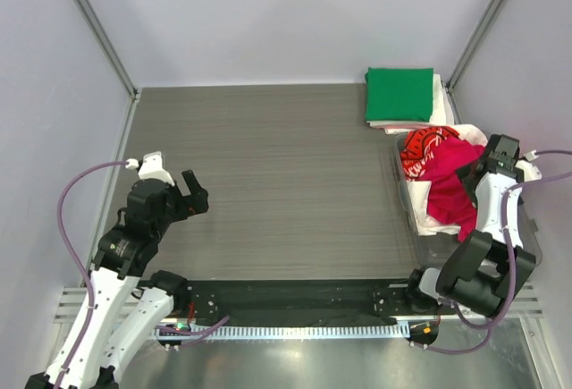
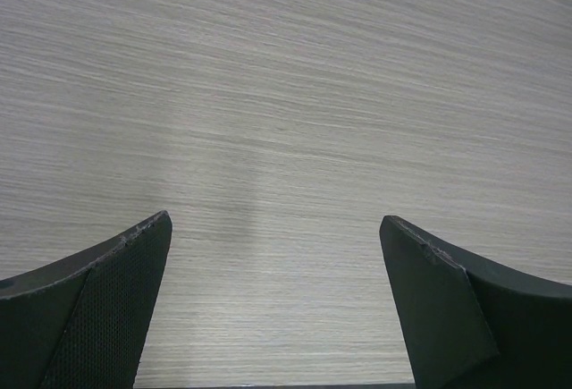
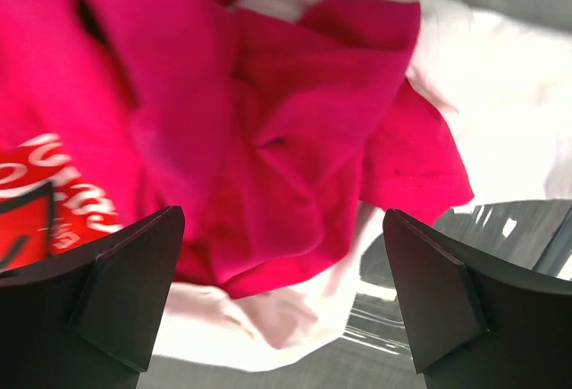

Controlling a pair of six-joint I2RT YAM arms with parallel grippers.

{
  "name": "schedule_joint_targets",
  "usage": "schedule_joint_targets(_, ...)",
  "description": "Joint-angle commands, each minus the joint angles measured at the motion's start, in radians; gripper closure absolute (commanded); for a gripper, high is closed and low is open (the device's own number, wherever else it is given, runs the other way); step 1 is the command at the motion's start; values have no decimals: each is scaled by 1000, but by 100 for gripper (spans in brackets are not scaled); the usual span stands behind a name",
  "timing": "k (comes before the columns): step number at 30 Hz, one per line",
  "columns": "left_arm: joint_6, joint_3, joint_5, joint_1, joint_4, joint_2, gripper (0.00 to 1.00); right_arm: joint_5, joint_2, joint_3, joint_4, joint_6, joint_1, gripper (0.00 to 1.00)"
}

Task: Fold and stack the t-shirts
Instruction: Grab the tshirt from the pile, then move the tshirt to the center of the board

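Observation:
A folded green t-shirt [image 1: 399,93] lies on folded pale ones [image 1: 440,103] at the back right. A crumpled magenta-red t-shirt [image 1: 451,185] lies in a clear bin [image 1: 527,228] on the right, on top of pale tees [image 1: 422,203], beside a white tee with red-black print [image 1: 422,150]. My right gripper [image 1: 470,173] is open just above the magenta-red t-shirt [image 3: 295,139], with pale cloth [image 3: 268,317] and the print [image 3: 36,201] below. My left gripper [image 1: 195,194] is open and empty over bare table [image 2: 286,121] at the left.
The grey wood-grain table [image 1: 286,174] is walled by white panels with metal posts [image 1: 94,27] at the back corners. The bin's clear rim [image 3: 500,228] shows beside the cloth. A black rail [image 1: 286,304] runs along the near edge between the arm bases.

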Motion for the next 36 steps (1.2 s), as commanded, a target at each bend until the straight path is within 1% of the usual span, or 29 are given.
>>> schedule_joint_targets(1, 18, -2, 33, 1, 20, 15, 0, -43, 8, -42, 96, -12, -30, 2)
schedule_joint_targets(6, 18, 2, 37, 3, 21, 39, 2, -78, 96, -94, 185, -17, -31, 5)
schedule_joint_targets(9, 18, 4, 34, 1, 20, 48, 2, -100, 122, -134, 247, -29, -31, 22)
schedule_joint_targets(10, 18, 4, 31, 1, 18, 47, 2, -118, 128, -148, 268, -38, -31, 39)
schedule_joint_targets(12, 16, 4, 30, 1, 18, 47, 2, -135, 123, -154, 279, -49, -31, 63)
schedule_joint_targets(13, 16, 4, 28, 1, 20, 44, 2, -140, 119, -153, 285, -55, -31, 77)
schedule_joint_targets(15, 16, 4, 28, 3, 18, 42, 2, -135, 96, -149, 282, -67, -31, 94)
schedule_joint_targets(16, 16, 4, 28, 1, 18, 42, 2, -132, 52, -140, 276, -67, -31, 99)
schedule_joint_targets(18, 16, 4, 30, 1, 17, 41, 2, -150, -2, -119, 256, -71, -28, 99)
schedule_joint_targets(20, 18, 6, 28, 1, 17, 39, 2, -204, -76, -50, 213, -64, -16, 99)
schedule_joint_targets(21, 16, 6, 25, 1, 17, 39, 2, -219, -97, -16, 199, -63, 24, 99)
schedule_joint_targets(23, 16, 6, 19, 1, 17, 39, 2, -285, -148, 103, 202, -57, 113, 99)
schedule_joint_targets(24, 13, 6, 13, 1, 15, 41, 2, -290, -153, 155, 205, -60, 254, 99)
schedule_joint_targets(25, 11, 6, -4, 1, 9, 47, 2, -293, -147, 280, 204, -60, 330, 99)
schedule_joint_targets(27, 5, 10, -19, 1, 2, 53, 2, -424, -82, 431, 202, -60, 473, 99)
schedule_joint_targets(28, 4, 12, -29, 3, -3, 58, 2, -460, -55, 599, 202, -63, 610, 99)
schedule_joint_targets(30, 4, 15, -38, 1, -6, 64, 3, -477, 8, 750, 198, -87, 737, 99)
schedule_joint_targets(31, 1, 16, -41, 1, -11, 64, 3, -476, 19, 860, 186, -86, 790, 99)
schedule_joint_targets(34, -5, 18, -62, 1, -18, 62, 3, -463, 22, 923, 175, -66, 794, 99)
schedule_joint_targets(36, -5, 18, -76, 1, -21, 52, 3, -402, 4, 885, 156, -77, 793, 99)
